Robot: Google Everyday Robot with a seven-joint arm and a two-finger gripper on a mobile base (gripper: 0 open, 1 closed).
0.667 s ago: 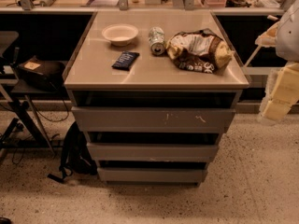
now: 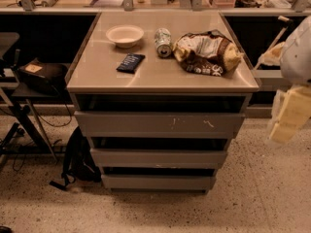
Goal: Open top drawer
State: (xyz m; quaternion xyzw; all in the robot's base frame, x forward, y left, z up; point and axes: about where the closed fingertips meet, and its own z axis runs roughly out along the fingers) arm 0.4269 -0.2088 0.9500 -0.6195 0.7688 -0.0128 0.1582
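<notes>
Top drawer (image 2: 159, 124): centre of frame, directly beneath the table (image 2: 160, 79) top, with a dark gap above its front; white scratches are seen right of centre.

Lower drawers (image 2: 158, 158): two, stacked beneath it.

On the table: bowl (image 2: 125, 35), can (image 2: 163, 42) on its side, crumpled snack bag (image 2: 206, 53), dark packet (image 2: 130, 62).

Backpack (image 2: 77, 161): on the floor, touching the unit's lower left side.

Gripper (image 2: 289, 114): right edge of frame, level with the top drawer and well apart from it; whether it is open or closed cannot be told.

Claw (image 2: 286, 118) right of top drawer (image 2: 158, 124), bowl (image 2: 125, 35) left of can (image 2: 163, 42)
</notes>
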